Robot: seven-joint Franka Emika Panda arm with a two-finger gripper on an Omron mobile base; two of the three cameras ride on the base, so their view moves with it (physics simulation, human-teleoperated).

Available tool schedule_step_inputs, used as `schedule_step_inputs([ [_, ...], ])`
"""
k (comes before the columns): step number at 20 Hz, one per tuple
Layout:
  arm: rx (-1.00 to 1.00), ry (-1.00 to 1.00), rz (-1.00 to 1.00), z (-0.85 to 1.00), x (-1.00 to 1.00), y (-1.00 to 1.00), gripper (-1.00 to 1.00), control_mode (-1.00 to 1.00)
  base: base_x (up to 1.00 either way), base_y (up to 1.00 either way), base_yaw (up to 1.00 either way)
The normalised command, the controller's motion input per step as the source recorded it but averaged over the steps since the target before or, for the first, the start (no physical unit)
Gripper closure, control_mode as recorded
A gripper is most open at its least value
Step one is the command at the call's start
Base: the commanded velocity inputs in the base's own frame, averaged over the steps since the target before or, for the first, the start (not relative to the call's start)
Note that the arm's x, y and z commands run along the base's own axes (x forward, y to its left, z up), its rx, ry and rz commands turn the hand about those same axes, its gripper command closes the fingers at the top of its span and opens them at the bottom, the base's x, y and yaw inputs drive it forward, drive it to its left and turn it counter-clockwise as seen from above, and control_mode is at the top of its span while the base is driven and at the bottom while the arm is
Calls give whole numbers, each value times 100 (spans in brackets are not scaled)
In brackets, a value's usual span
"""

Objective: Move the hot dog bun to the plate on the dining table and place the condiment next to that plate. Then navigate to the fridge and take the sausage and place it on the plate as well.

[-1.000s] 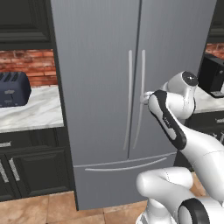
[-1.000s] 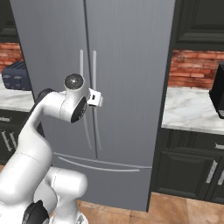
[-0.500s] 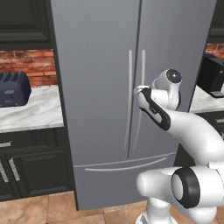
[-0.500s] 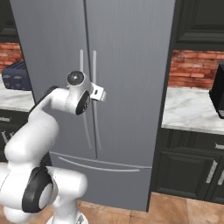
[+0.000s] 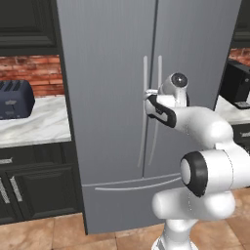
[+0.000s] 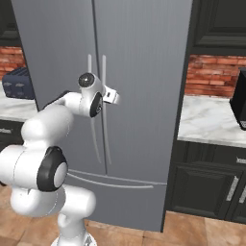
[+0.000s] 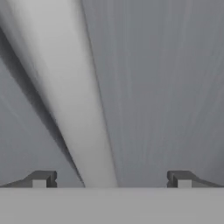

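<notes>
The tall grey steel fridge (image 5: 107, 97) (image 6: 144, 72) stands straight ahead with both doors shut. My gripper (image 5: 148, 93) (image 6: 115, 97) is up at the two long vertical handles in the middle of the doors. In the hand view my gripper (image 7: 111, 178) is open, and one pale handle bar (image 7: 65, 87) runs up between its fingertips, nearer the left one, with nothing pinched. The hot dog bun, plate, condiment, dining table and sausage are out of view.
Marble counters over black cabinets flank the fridge against a brick wall. A dark toaster (image 5: 14, 100) (image 6: 17, 81) sits on the left counter, and a black appliance (image 5: 237, 85) (image 6: 240, 101) on the right one. Tiled floor lies below.
The arm has reached forward, bringing the hand from a little in front of the doors up to the handles. The jaws have stayed open.
</notes>
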Motion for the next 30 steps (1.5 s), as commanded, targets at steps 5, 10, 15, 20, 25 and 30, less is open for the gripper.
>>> schedule_step_inputs([
  [5, 0, 1, -7, -19, 62, 0, 100, -100, 0, 0, 0],
  [10, 0, 0, -4, -4, 7, -31, 100, -100, 0, 0, 0],
  [15, 6, 1, -1, 0, -31, -93, 100, -100, 0, 0, 0],
  [20, 10, 0, 0, 6, -88, -100, 100, -100, 0, 0, 0],
  [25, 6, 0, 0, 7, -100, -100, 100, -100, 0, 0, 0],
  [30, 3, -2, 0, 16, -86, -100, 100, -100, 0, 0, 0],
])
